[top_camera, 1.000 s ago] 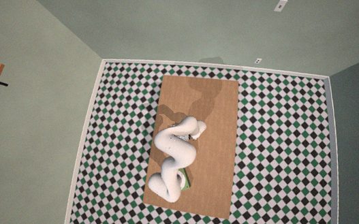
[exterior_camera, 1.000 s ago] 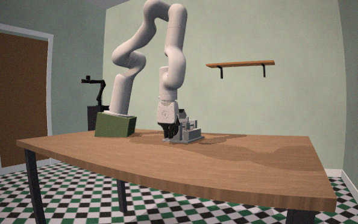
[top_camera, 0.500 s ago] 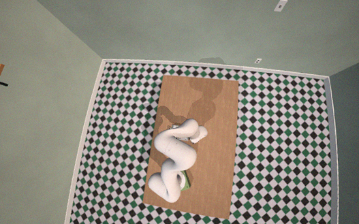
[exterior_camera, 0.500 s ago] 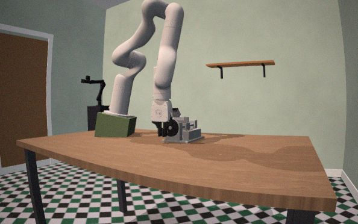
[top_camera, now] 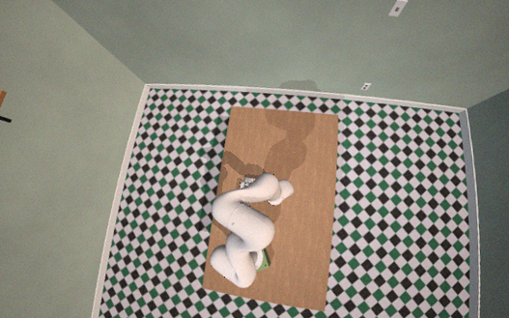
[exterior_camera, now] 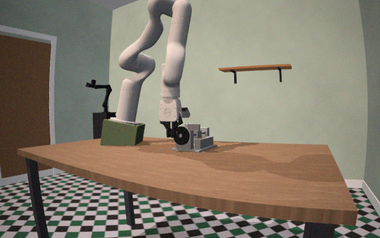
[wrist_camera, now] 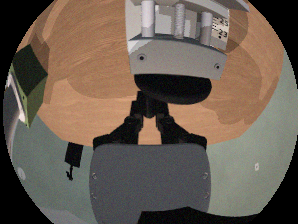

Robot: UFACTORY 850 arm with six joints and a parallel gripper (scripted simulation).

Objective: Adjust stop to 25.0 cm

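Observation:
A small grey stop mechanism stands on the wooden table, with a black handwheel on its near end. My gripper comes down from above and is around the handwheel's handle. In the wrist view the black fingers are around the handle of the dark handwheel, with the grey mechanism and its scale marks beyond it. In the overhead view the arm hides most of the mechanism.
The arm's green base block stands on the table left of the mechanism. A black stand is behind the table. A wooden shelf hangs on the far wall.

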